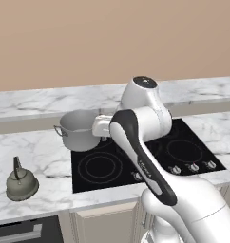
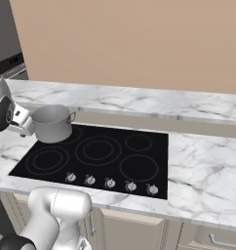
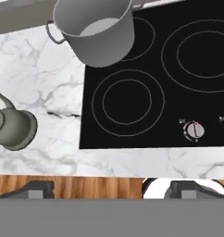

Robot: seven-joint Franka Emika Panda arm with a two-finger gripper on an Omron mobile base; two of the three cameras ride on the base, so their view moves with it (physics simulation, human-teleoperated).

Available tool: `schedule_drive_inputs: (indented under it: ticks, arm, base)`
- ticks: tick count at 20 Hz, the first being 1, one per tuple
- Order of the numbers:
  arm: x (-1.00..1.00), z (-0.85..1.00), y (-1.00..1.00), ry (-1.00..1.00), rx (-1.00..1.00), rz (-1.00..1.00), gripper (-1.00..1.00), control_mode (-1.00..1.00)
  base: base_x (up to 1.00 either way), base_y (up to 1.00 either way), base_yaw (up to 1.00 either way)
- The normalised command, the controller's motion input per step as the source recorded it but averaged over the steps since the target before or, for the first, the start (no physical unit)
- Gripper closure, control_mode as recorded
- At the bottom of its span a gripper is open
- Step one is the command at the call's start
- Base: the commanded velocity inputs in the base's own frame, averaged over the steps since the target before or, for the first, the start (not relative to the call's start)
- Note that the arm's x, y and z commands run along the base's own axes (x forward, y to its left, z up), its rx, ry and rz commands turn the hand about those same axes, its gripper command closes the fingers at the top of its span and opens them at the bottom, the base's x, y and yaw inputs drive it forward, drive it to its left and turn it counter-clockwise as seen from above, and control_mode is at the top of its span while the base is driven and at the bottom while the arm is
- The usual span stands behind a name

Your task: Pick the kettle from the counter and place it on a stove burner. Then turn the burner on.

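Note:
The olive-grey kettle (image 1: 21, 183) stands upright on the white marbled counter (image 1: 45, 152), left of the black cooktop (image 1: 193, 137); in the hand view the kettle (image 3: 13, 128) sits at the left edge. My gripper (image 3: 115, 190) hovers high above the cooktop's front edge, open, its fingertips (image 3: 37, 189) wide apart with nothing between them. It is well to the right of the kettle and apart from it. The front-left stove burner (image 3: 127, 102) lies bare just ahead of the gripper, also seen as a ring circle (image 1: 103, 166) in the left base view.
A steel two-handled pot (image 1: 81, 130) stands on the back-left burner, ahead of my hand (image 2: 20, 122). A row of knobs (image 2: 110, 183) runs along the cooktop's front edge; one knob (image 3: 195, 130) shows near the burner. A raised marble ledge (image 2: 139, 102) backs the counter.

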Motion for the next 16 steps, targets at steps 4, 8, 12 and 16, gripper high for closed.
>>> schedule_drive_inputs:
  ticks: [4, 8, 12, 16]
  arm:
    - [0.00, -0.10, 0.50, 0.00, 0.06, 0.00, -1.00, -1.00]
    - [0.00, -0.04, 0.51, 0.00, 0.03, 0.00, -1.00, -1.00]
    - [0.00, -0.05, 0.56, 0.01, 0.00, 0.00, -1.00, -1.00]
    - [0.00, -0.09, 0.58, 0.04, 0.00, 0.00, -1.00, -1.00]
  base:
    - [0.00, 0.00, 0.00]
    - [0.00, 0.00, 0.00]
    - [0.00, 0.00, 0.00]
    - [0.00, 0.00, 0.00]
